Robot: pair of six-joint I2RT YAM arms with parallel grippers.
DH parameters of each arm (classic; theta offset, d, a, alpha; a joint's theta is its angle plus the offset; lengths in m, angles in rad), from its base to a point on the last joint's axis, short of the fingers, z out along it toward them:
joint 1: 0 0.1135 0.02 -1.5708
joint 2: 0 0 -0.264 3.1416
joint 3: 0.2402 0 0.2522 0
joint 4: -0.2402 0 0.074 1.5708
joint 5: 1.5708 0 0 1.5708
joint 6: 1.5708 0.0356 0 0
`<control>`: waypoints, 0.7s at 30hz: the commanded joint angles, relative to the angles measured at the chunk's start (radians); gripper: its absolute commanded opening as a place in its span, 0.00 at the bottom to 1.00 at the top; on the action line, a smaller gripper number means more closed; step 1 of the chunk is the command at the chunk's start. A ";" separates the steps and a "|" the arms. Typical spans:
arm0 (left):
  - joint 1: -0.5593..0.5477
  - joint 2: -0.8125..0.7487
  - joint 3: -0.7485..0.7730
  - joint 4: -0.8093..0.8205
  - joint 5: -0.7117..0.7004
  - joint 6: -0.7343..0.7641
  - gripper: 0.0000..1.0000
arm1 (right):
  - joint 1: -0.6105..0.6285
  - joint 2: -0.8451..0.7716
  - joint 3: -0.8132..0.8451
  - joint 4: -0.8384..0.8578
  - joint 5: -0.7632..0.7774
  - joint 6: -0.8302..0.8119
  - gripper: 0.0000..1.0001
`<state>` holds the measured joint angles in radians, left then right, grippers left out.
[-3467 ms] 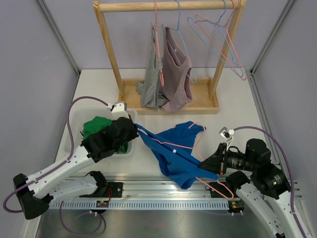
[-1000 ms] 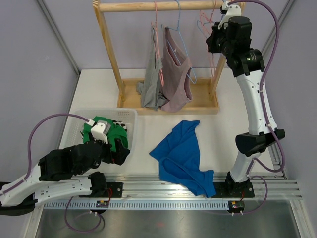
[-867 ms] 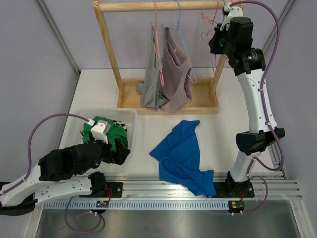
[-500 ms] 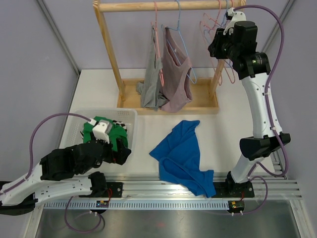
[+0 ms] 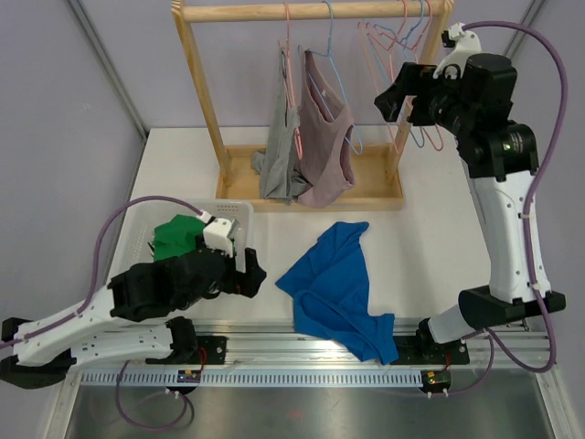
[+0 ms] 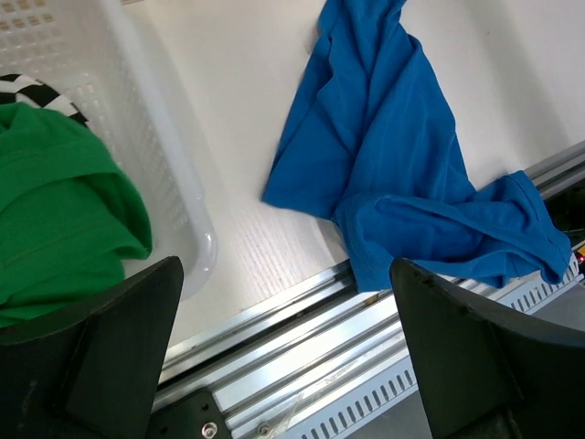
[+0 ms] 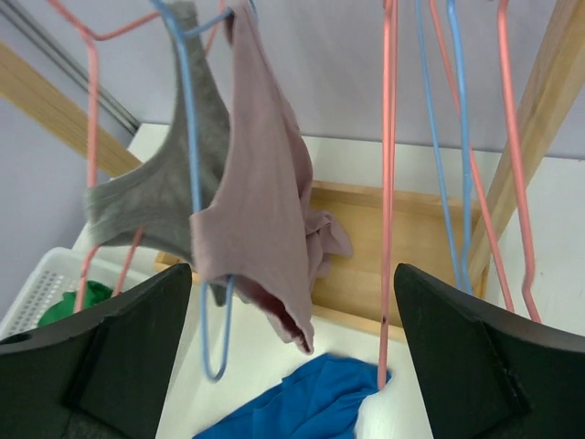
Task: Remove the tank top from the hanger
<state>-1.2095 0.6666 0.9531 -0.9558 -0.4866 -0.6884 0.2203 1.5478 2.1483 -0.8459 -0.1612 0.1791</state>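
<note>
A blue tank top (image 5: pixel 336 279) lies crumpled on the table by the front rail, with no hanger in it; it also shows in the left wrist view (image 6: pixel 402 155). My right gripper (image 5: pixel 398 93) is raised beside the rack, open and holding nothing (image 7: pixel 292 366). A bare pink hanger (image 7: pixel 388 183) hangs free just ahead of it, among other empty hangers (image 5: pixel 402 37). My left gripper (image 5: pixel 249 274) stands open (image 6: pixel 283 366) over the table's front edge, between the basket and the blue tank top.
A mauve tank top (image 5: pixel 327 137) on a blue hanger (image 7: pixel 192 183) and a grey garment (image 5: pixel 279 137) hang on the wooden rack (image 5: pixel 206 91). A white basket (image 5: pixel 236 212) at the left holds a green garment (image 5: pixel 175 236). A metal rail (image 5: pixel 302 343) runs along the front.
My right gripper has opened and let go of the pink hanger on the rod. My left arm has swung right, toward the blue tank top.
</note>
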 commanded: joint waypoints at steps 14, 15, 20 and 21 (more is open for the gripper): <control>-0.166 0.620 0.139 0.394 0.034 0.033 0.99 | -0.002 -0.756 -0.596 0.070 -0.090 0.077 1.00; -0.170 0.684 0.156 0.416 0.040 0.038 0.99 | -0.002 -0.779 -0.638 0.058 -0.127 0.080 0.99; -0.170 0.861 0.177 0.518 0.117 0.069 0.99 | -0.004 -0.958 -0.778 0.007 -0.222 0.085 0.99; -0.170 0.892 0.185 0.522 0.120 0.067 0.99 | -0.004 -0.977 -0.781 -0.005 -0.233 0.076 0.99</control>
<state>-1.3754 1.4887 1.0920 -0.5343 -0.4065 -0.6422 0.2203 0.6319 1.4036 -0.8249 -0.2974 0.2546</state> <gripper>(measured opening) 0.987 0.993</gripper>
